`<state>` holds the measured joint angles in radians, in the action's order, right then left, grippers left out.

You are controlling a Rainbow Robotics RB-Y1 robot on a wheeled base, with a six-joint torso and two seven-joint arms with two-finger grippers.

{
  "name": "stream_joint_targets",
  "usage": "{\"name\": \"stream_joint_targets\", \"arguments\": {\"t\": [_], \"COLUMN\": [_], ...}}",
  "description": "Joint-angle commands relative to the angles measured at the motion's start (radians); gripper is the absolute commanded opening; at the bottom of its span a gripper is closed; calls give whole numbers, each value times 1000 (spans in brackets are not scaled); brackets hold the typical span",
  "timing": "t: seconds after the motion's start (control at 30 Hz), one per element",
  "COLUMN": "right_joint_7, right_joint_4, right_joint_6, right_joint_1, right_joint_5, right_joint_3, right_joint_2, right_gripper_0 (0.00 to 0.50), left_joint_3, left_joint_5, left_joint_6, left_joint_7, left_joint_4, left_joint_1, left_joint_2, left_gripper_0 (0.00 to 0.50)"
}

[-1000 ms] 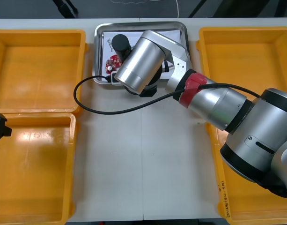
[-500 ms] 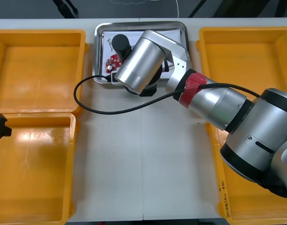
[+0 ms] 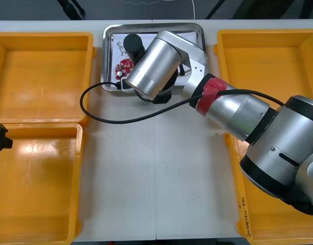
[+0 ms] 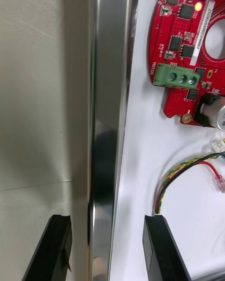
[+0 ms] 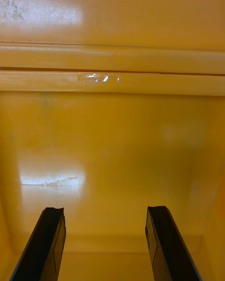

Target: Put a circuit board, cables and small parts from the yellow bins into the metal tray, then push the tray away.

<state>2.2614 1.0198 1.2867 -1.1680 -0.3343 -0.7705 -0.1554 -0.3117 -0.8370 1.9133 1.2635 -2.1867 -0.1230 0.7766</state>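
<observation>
Right gripper (image 4: 108, 225): released, fingers (image 4: 157, 243) astride near rim of tray (image 4: 105, 98), one over table (image 4: 42, 98), the other over white liner (image 4: 140, 145); shifted with tray slightly farther from robot than half a second ago; board (image 4: 187, 51): flat on liner in tray, close to rim; red-and-yellow cable (image 4: 176, 171): just beside board, near inner finger; left gripper (image 5: 105, 215): released, grasping nothing, parked over near left bin (image 5: 112, 145), unmoved.

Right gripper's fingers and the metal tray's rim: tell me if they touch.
Apart. The right wrist view shows the open right gripper straddling the metal tray's rim, a gap beside each finger.
</observation>
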Motion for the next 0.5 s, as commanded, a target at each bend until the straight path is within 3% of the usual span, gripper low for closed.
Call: {"name": "stream_joint_targets", "arguments": {"t": [0.03,0.27,0.5], "right_joint_7": [35,50,66], "right_joint_4": [22,65,111], "right_joint_6": [22,79,161], "right_joint_1": [-59,-59,-59], "right_joint_5": [-14,-25,-80], "right_joint_3": [56,82,135], "right_joint_2": [19,20,16], "right_gripper_0": [461,470,472], "left_joint_3": [-30,-30,-30], "left_joint_5": [-4,-4,-4], "left_joint_6": [7,7,7], "left_joint_7": [-4,-4,-4], "left_joint_4": [-28,-28,-28], "left_joint_1": [19,19,19], "left_joint_2": [36,36,36], "left_gripper_0": [500,500,500]}}
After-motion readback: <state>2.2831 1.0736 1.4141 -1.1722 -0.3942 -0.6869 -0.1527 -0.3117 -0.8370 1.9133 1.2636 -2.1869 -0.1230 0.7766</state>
